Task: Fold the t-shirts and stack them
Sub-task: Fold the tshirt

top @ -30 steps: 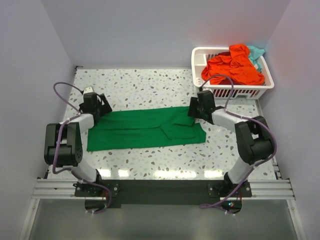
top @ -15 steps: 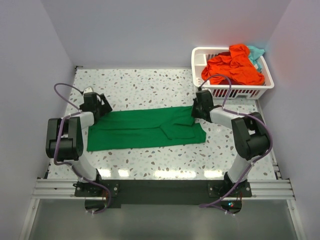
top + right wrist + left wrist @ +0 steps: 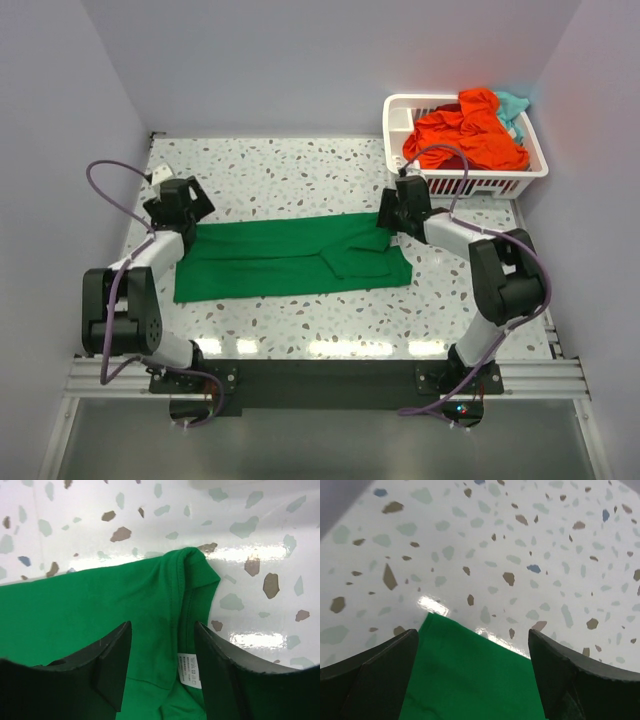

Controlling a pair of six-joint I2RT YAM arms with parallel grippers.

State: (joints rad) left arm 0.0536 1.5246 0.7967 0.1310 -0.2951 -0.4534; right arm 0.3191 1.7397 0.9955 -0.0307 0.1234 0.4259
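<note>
A speckled white table (image 3: 300, 170) is seen from above, with two robot arms mounted at its near edge. A bright green t-shirt (image 3: 280, 260) is laid flat across the middle of the table as a long band running left to right, with one part folded over on its right half. At the far right corner a white plastic basket (image 3: 470, 184) is set, and in it an orange-red t-shirt (image 3: 465, 135) is heaped, with a teal t-shirt (image 3: 513, 103) tucked behind it. The left gripper (image 3: 178, 203) is placed at the far left end of the green t-shirt. In the left wrist view its two dark fingers (image 3: 370, 675) are spread wide and released, nothing is held between them, and a corner of the green t-shirt (image 3: 470, 680) is seen lying on the table in the gap. The right gripper (image 3: 390, 218) is placed at the far right end of the same shirt, near the basket. In the right wrist view its fingers (image 3: 105, 660) are parted on either side of a stitched edge of the green t-shirt (image 3: 100, 605), and a small white label (image 3: 189, 670) is seen just inside the right-hand finger. The cloth is seen lying flat between the fingers and is not pinched.
</note>
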